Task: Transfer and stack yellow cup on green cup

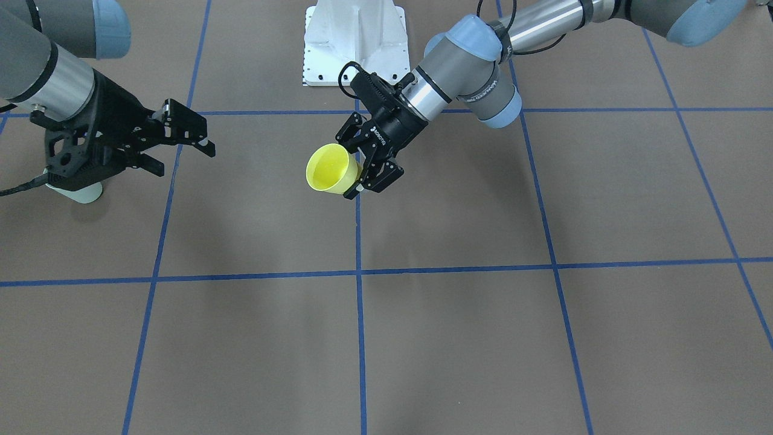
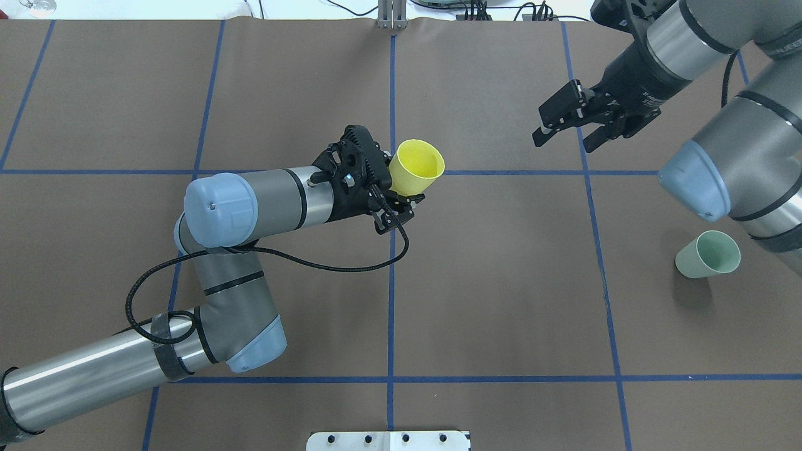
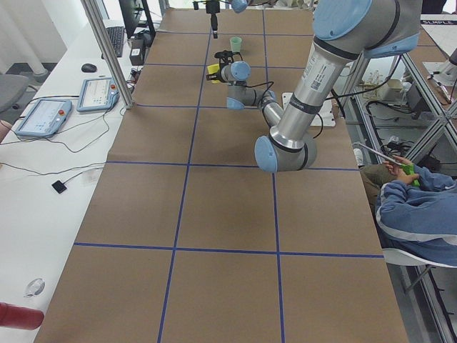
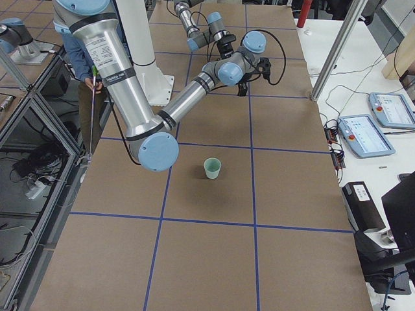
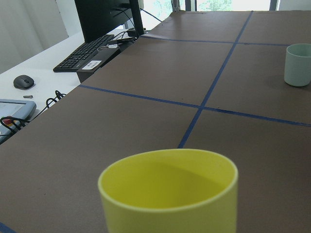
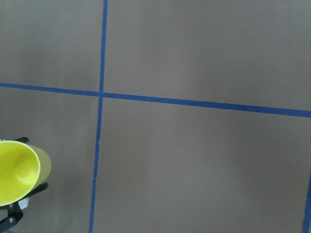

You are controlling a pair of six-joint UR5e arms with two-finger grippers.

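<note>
Yellow cup [image 2: 416,166], tilted, pinched near its base by left gripper [image 1: 365,162]; right gripper [image 2: 564,139] spread, empty; green cup [image 2: 708,254] at four o'clock, well apart; likely risk: tapered wall slips at handover.

The yellow cup [image 2: 416,166] looks smooth plastic, the table cover [image 2: 501,282] perhaps matt paper.
</note>
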